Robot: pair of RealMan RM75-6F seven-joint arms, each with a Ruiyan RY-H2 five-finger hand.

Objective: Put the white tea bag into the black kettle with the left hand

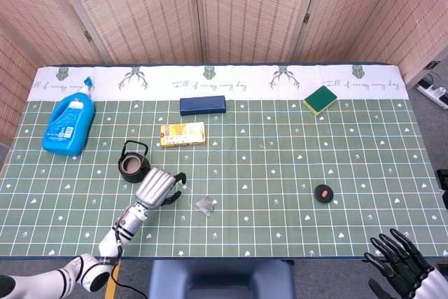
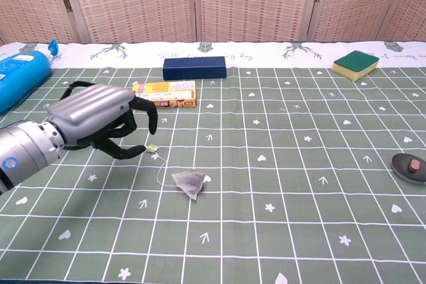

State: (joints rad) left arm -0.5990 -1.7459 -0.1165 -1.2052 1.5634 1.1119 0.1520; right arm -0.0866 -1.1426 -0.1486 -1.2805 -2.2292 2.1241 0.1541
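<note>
The white tea bag lies flat on the green checked cloth, its string running to a small tag. The black kettle stands lidless to its left; in the chest view only its handle shows behind my left hand. That hand hovers between kettle and tea bag, fingers curved and apart, tips close to the tag, holding nothing. My right hand sits at the bottom right edge of the head view with fingers spread, empty.
A blue detergent bottle lies at far left. A yellow box and a navy box sit behind the kettle. A green sponge is at back right, a black lid at right.
</note>
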